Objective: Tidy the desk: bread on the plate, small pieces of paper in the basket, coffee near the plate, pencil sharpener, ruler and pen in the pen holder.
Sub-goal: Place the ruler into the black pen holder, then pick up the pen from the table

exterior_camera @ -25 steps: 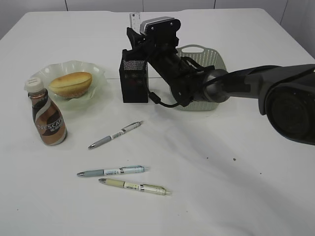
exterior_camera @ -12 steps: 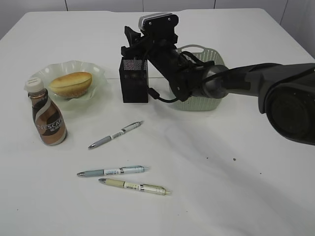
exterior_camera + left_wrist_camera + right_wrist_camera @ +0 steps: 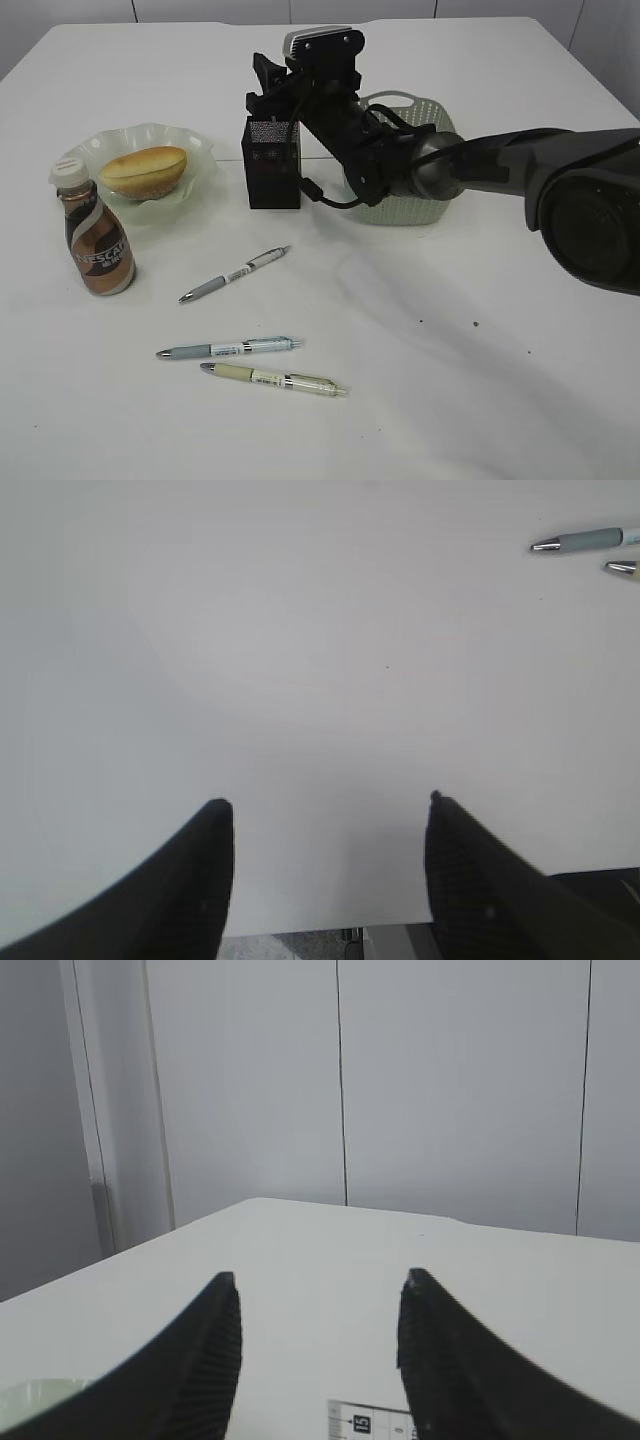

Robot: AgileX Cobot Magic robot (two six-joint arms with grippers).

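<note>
We are seeing the ruler [image 3: 372, 1425] poking up just below the right gripper [image 3: 318, 1300], whose jaws are standing apart, released, above the pen holder [image 3: 272, 165]. Bread [image 3: 143, 170] is sitting on the plate [image 3: 200, 150], coffee [image 3: 98, 240] beside it. Three pens are lying on the white desk [image 3: 480, 340]. The left gripper [image 3: 330, 815] is hanging open over bare desk. Pale wall panels are rising behind.

Grey panelled wall [image 3: 450, 1090] behind

Place: robot test lab
Evidence: bare white counter [image 3: 480, 400]; plain grey wall panels [image 3: 450, 1090] behind the counter
</note>
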